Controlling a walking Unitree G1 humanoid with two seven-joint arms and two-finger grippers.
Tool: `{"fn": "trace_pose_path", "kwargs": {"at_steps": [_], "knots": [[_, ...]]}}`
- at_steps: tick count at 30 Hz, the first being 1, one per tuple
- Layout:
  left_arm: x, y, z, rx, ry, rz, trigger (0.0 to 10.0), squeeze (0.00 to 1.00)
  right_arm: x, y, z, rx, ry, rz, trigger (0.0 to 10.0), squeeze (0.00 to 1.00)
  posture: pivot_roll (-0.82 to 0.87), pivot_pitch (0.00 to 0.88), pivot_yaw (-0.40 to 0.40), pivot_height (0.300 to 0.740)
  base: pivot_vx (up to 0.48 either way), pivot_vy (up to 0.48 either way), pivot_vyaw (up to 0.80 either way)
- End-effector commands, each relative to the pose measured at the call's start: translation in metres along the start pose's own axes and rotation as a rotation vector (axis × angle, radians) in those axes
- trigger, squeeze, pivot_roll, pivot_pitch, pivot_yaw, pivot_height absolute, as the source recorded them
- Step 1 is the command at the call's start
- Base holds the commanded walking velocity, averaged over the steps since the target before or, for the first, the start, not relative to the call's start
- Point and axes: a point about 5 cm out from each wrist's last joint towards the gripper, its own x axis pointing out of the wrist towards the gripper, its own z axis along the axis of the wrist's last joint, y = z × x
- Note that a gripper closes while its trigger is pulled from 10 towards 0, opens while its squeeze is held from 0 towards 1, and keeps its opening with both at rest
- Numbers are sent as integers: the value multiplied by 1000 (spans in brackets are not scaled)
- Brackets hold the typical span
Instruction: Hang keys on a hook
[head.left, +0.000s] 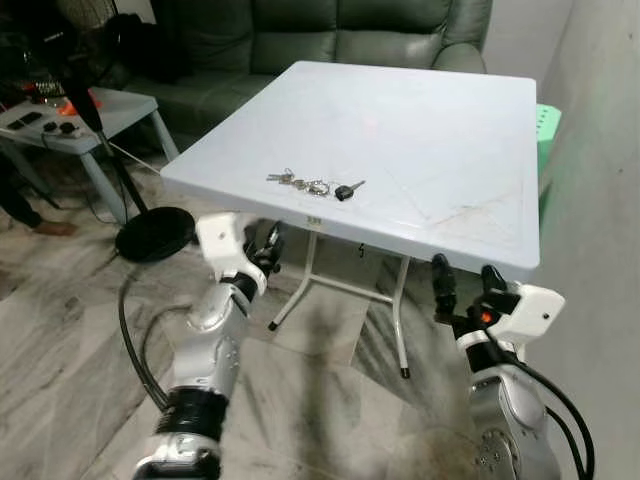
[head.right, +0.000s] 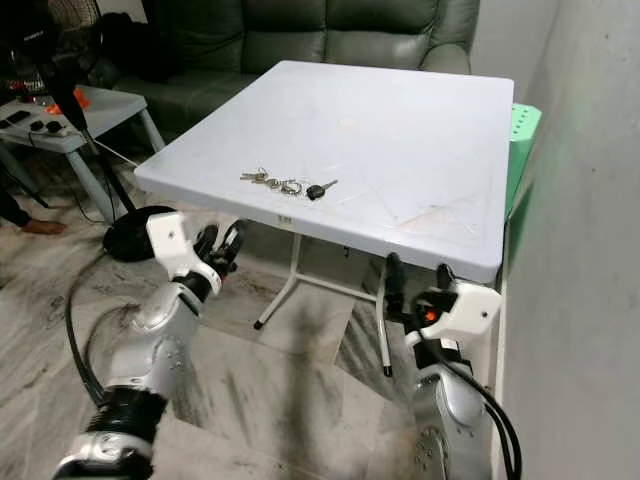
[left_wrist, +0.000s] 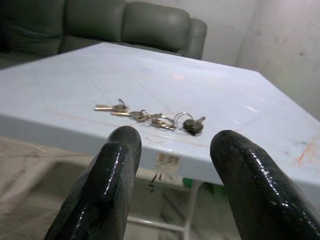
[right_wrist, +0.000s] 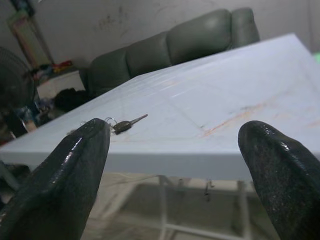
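Observation:
A bunch of keys with a black-headed key lies flat near the front edge of a pale blue square table. The keys lie just past my left gripper's tips, and the keys show off to one side between the right fingers. My left gripper is open, held in front of the table's front edge, higher than the table top. My right gripper is open too, in front of the table's edge near the front right corner, a little higher than the table top. Neither touches the keys.
A dark green sofa stands behind the table. A fan with a round black base and a low grey side table stand to the left. A wall runs close on the right. The floor is marbled tile.

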Motion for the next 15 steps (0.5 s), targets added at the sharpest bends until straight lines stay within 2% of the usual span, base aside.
{"fn": "trace_pose_path", "kwargs": {"at_steps": [1,2,7,12,15], "knots": [[-10,10,-3,-36,29,-13,10000,0,-3,-3,9,-33,-22,0,10000,0,-42,73,99,740,0,0,0],[-13,14,0,-51,24,-12,10000,0,-5,-4,14,-56,-31,1,10000,0,-46,76,102,740,0,0,0],[-21,14,6,-44,15,-60,10000,0,-13,-5,23,-108,-52,5,10000,0,-49,76,111,740,0,0,0],[-26,11,1,-51,-5,-68,10000,0,-16,-10,17,-129,-39,-34,10000,0,-44,77,112,740,0,0,0],[-28,8,-4,-69,3,-51,10000,0,-13,-2,14,-129,-34,-10,10000,0,-38,76,105,740,0,0,0]]}}
